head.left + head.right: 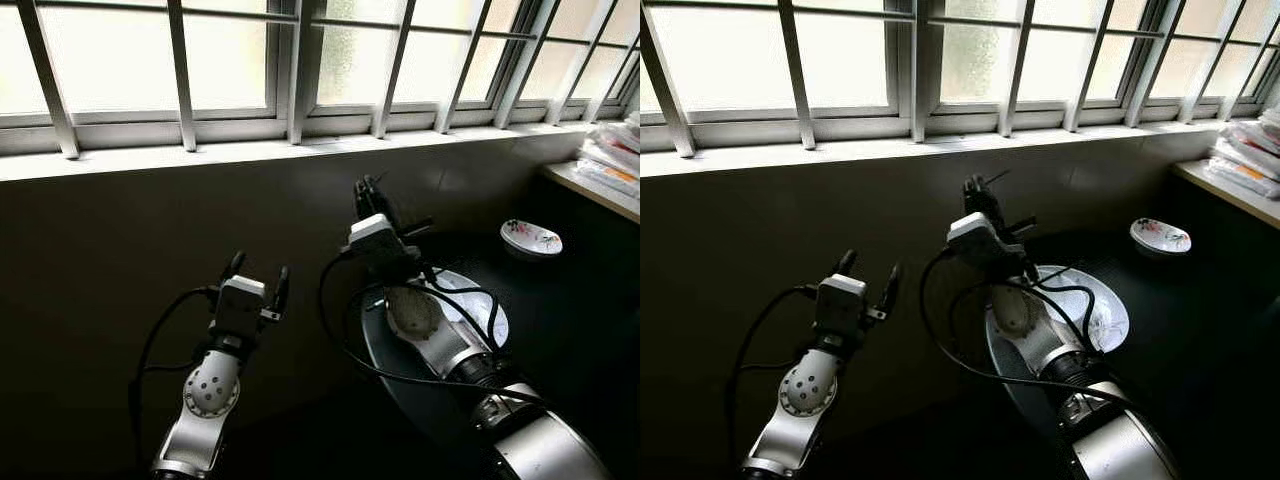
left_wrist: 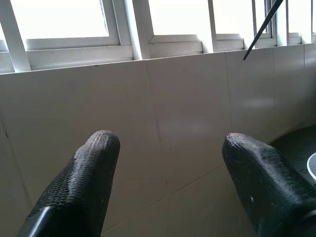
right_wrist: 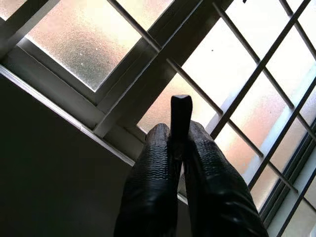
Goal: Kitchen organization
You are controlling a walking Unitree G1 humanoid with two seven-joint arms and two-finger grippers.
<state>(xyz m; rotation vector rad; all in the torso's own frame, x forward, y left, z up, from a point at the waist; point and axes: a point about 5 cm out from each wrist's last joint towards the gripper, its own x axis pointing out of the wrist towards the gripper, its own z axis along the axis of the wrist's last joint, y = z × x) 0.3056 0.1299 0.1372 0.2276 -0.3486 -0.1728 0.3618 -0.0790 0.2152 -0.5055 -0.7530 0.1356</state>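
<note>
My right gripper (image 1: 368, 192) is raised in front of the dark wall below the window and is shut on a thin black utensil (image 3: 180, 111), whose flat end sticks out past the fingertips. Its slim shaft (image 2: 261, 27) also crosses the left wrist view. Under the right arm, a white plate (image 1: 488, 310) lies on a dark round countertop (image 1: 560, 330). Farther right on the same surface sits a small patterned dish (image 1: 531, 237). Lower and to the left, my left gripper (image 1: 257, 272) is open, holds nothing and faces the tiled wall (image 2: 187, 123).
A barred window (image 1: 300, 60) with a pale sill (image 1: 250, 150) runs across the back. At the far right, a light shelf (image 1: 600, 190) carries a stack of packets (image 1: 615, 155). Black cables (image 1: 350, 340) loop around the right forearm.
</note>
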